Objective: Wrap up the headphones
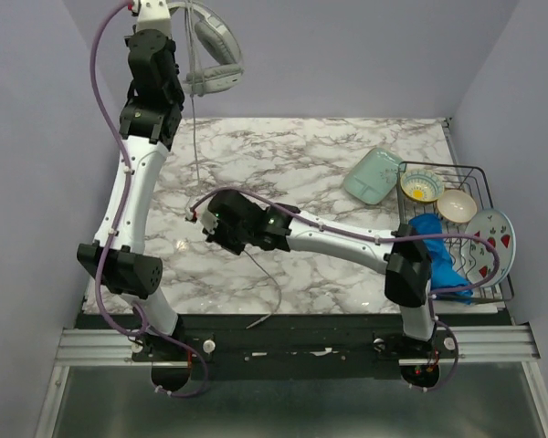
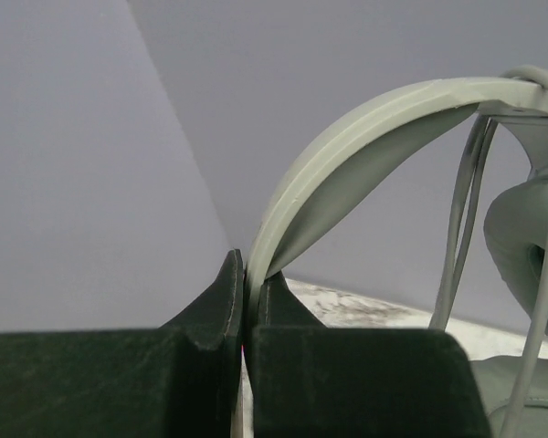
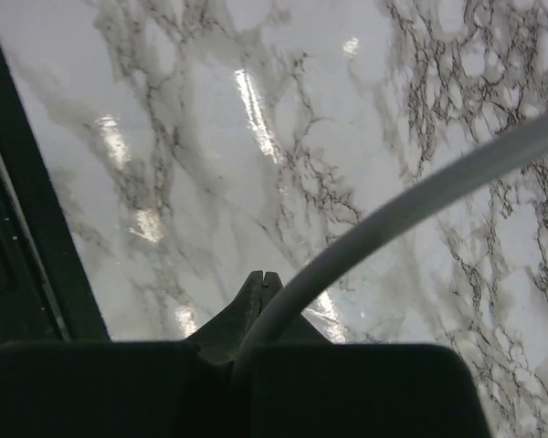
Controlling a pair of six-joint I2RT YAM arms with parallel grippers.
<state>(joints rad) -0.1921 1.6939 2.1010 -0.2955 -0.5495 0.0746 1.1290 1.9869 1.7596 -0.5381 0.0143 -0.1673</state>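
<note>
The light grey headphones (image 1: 215,50) hang in the air at the back left, above the marble table (image 1: 329,146). My left gripper (image 2: 247,266) is shut on their curved headband (image 2: 347,128), with an earcup (image 2: 525,246) dangling to the right. Their thin grey cable (image 1: 194,137) drops straight down to my right gripper (image 1: 199,217), which is low over the table's left middle. In the right wrist view this gripper (image 3: 270,276) is shut on the cable (image 3: 420,201). Past the grip, the cable (image 1: 272,283) trails toward the front edge, where its end (image 1: 254,325) lies.
A wire dish rack (image 1: 482,173) at the right holds two bowls (image 1: 420,187), a patterned plate (image 1: 489,242) and a blue cloth (image 1: 434,242). A teal tray (image 1: 373,175) lies just left of it. Purple arm cables (image 1: 105,100) loop beside both arms.
</note>
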